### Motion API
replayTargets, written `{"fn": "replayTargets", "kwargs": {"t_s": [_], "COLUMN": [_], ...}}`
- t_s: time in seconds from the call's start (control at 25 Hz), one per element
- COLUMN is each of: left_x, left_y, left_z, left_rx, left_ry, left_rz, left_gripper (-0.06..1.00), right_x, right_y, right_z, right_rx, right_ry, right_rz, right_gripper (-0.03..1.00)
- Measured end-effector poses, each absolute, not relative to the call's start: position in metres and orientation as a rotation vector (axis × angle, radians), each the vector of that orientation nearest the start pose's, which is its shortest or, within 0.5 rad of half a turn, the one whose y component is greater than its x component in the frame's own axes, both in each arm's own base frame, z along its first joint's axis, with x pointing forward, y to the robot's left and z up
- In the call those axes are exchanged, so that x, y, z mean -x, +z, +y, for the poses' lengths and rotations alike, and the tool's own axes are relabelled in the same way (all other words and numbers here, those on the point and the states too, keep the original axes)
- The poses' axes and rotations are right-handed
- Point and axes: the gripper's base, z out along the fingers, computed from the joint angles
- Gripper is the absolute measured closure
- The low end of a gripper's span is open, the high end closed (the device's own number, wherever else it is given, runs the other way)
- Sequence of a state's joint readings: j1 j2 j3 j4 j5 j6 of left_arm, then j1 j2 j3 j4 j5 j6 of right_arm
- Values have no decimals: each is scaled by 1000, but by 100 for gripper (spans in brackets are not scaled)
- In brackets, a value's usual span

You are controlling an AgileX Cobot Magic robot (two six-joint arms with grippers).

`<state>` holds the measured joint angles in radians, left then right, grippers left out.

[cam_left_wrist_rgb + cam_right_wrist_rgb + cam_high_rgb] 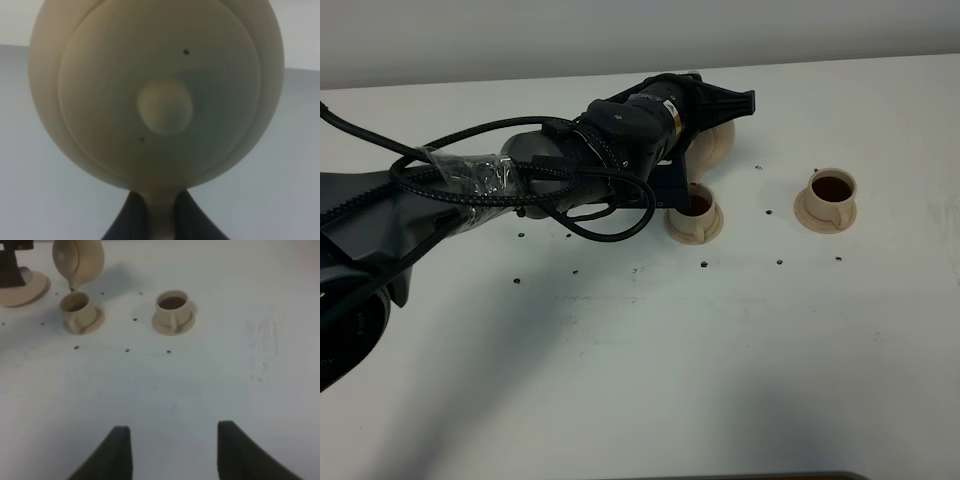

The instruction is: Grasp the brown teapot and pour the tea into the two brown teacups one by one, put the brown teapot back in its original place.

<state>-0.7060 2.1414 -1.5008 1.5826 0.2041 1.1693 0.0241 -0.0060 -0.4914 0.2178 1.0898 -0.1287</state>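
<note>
Now our left end effector [160,222] pinches the brown teapot [155,75] by its handle, spout tipped over one teacup [77,310]; the wide saucer [22,290] sits just beside that cup.

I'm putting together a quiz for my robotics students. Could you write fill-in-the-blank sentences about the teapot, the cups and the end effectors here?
1. The left end effector is shut on the brown teapot's ____.
2. Seen from the high camera, the teapot tips its spout over the teacup on the ____.
3. The right end effector hovers over bare table with its jaws ____.

Missing words: handle; left; open.
</note>
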Motion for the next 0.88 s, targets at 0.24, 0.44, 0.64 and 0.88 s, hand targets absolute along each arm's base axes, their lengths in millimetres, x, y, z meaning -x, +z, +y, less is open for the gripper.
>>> {"fn": "replayTargets", "kwargs": {"t_s": [0.24,0.44,0.64,0.88], "left_x": [-382,-381,-381,-380], "left_y": [180,181,181,181], "left_z": [-301,-303,-304,-305], "left_rx": [3059,3043,3031,3020], "left_ry": [-1645,-1652,-1657,-1659], "left_rz": [349,411,471,530], "left_gripper": [83,83,83,83], "right_x": [8,8,8,8], "right_y": [274,274,274,274], "right_z": [17,17,17,17], "right_rx": [171,171,171,171], "right_ry": [197,197,197,197], "right_rz": [2055,2055,2055,2055], "right_gripper": [56,56,56,56]}}
